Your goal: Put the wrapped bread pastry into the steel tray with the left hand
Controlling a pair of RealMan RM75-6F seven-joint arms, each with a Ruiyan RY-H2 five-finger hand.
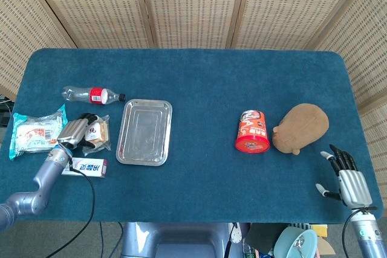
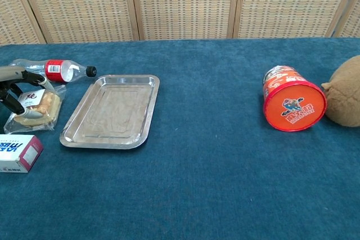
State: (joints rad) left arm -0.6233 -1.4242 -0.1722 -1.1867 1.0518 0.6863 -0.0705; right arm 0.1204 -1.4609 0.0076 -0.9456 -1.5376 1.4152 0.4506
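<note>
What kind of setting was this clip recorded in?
Most likely a lab or demo space staged for data collection: a table covered in blue cloth, woven folding screens as a backdrop, and unrelated props laid out, such as a steel tray, a snack canister and a plush toy.

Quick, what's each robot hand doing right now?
Left robot hand: fingers closing around the wrapped bread pastry; firm grip cannot be told.
Right robot hand: open, empty.

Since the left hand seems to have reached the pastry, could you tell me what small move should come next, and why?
Probably close the fingers and lift a little. The left hand is draped over the wrapped pastry, which lies flat on the table beside the steel tray. Whether the grip is firm cannot be told, so a short lift would test it before moving over the empty tray.
</note>
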